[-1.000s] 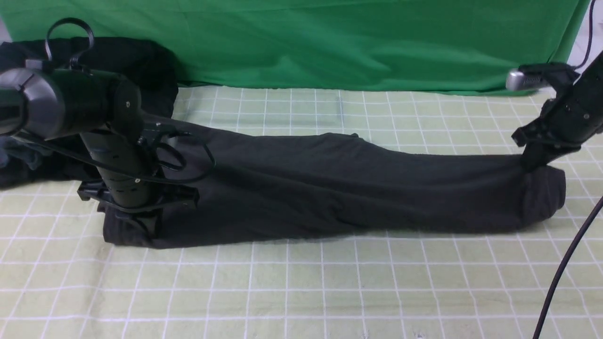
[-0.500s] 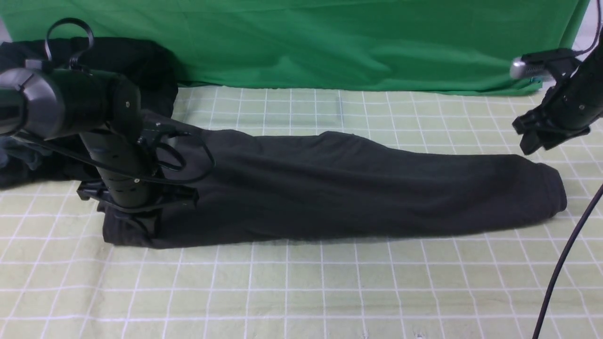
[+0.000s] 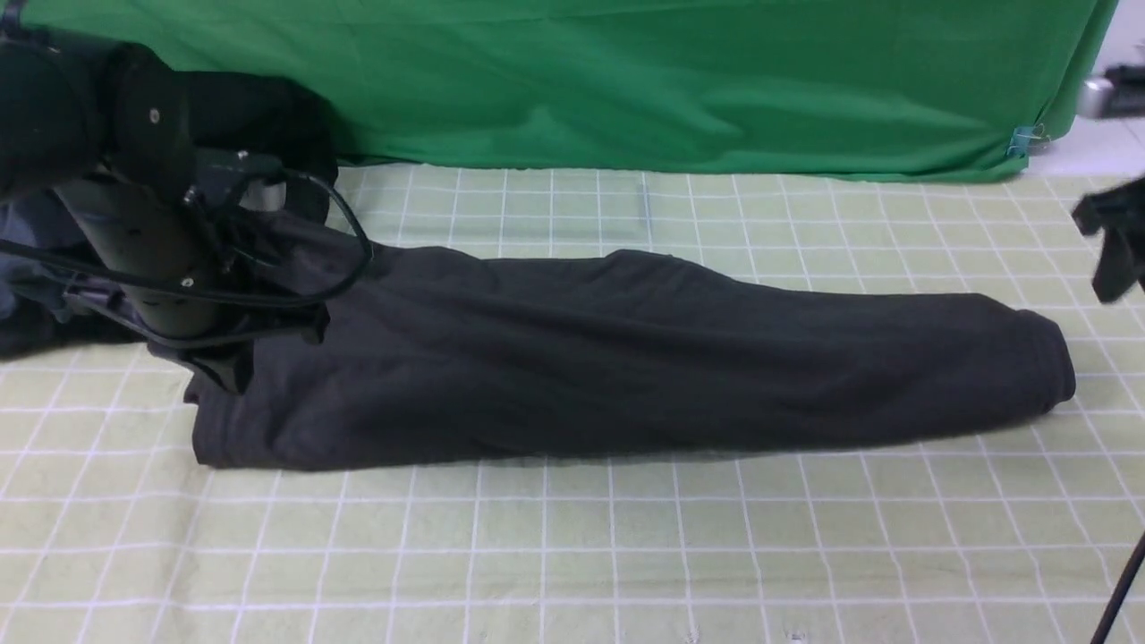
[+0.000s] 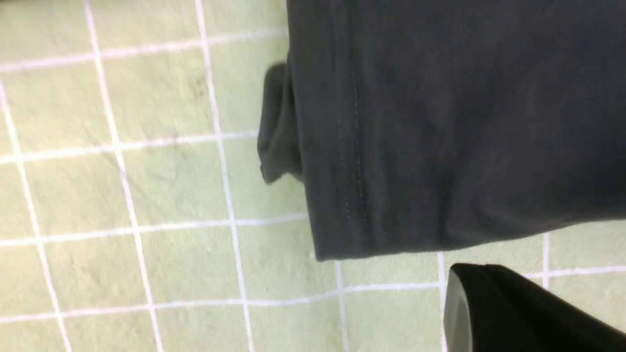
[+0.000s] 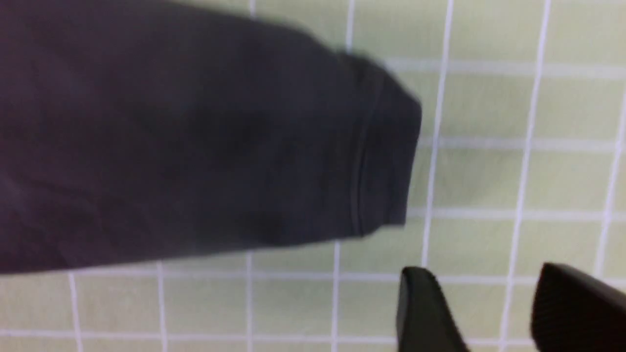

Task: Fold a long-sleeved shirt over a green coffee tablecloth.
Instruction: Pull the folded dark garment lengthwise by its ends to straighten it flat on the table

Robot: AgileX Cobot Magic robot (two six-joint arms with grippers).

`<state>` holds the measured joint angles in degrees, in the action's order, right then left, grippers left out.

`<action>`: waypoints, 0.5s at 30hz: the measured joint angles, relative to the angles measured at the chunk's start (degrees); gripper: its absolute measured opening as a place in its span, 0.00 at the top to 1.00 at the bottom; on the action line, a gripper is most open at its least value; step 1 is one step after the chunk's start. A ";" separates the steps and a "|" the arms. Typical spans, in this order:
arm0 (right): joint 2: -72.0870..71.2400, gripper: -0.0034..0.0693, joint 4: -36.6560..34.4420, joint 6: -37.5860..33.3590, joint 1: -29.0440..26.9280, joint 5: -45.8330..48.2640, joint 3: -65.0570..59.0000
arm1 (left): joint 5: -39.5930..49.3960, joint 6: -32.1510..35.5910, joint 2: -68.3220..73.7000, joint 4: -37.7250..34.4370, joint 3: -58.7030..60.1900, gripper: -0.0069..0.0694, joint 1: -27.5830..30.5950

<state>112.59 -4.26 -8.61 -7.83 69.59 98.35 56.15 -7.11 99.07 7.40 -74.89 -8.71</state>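
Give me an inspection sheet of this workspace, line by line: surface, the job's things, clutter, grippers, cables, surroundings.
Surface: green coffee tablecloth, pale green with a white grid, spread out, with mild ripples.
Job's things: long-sleeved shirt lies as a long dark band across the cloth, left to right; no print visible.
Clutter: dark clothing heap at the far left, behind the left arm.
Grippers: left gripper shut, by the shirt's left end, holding nothing; right gripper with fingers apart, empty, beyond the shirt's right end.
Cables: black cable looped at the left arm; second black cable in the near right corner.
Surroundings: bright green backdrop behind the table.
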 joint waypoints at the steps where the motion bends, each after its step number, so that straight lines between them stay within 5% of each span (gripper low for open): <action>1: 0.00 0.49 0.00 -0.11 -0.11 0.00 -0.31 | -0.19 -0.23 0.14 0.10 0.00 0.91 0.00; 4: 0.00 0.36 -2.27 -1.29 -0.68 -1.05 -5.05 | -1.92 -2.77 1.79 1.45 0.00 0.91 1.43; 9: 0.06 0.27 -4.82 -3.10 -0.37 -3.57 -7.29 | -4.20 -3.54 4.45 0.34 0.00 0.89 5.36; 14: 0.77 0.26 -5.58 -3.35 -0.05 -4.98 -7.30 | -4.71 -3.04 7.13 -0.73 0.00 0.73 6.78; 15: 1.32 0.26 -5.63 -3.59 0.30 -5.13 -7.30 | -4.42 -2.99 7.95 -1.09 0.00 0.63 6.78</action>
<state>113.91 -9.90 -12.20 -7.53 64.46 91.04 51.73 -10.10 107.02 6.31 -74.89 -1.93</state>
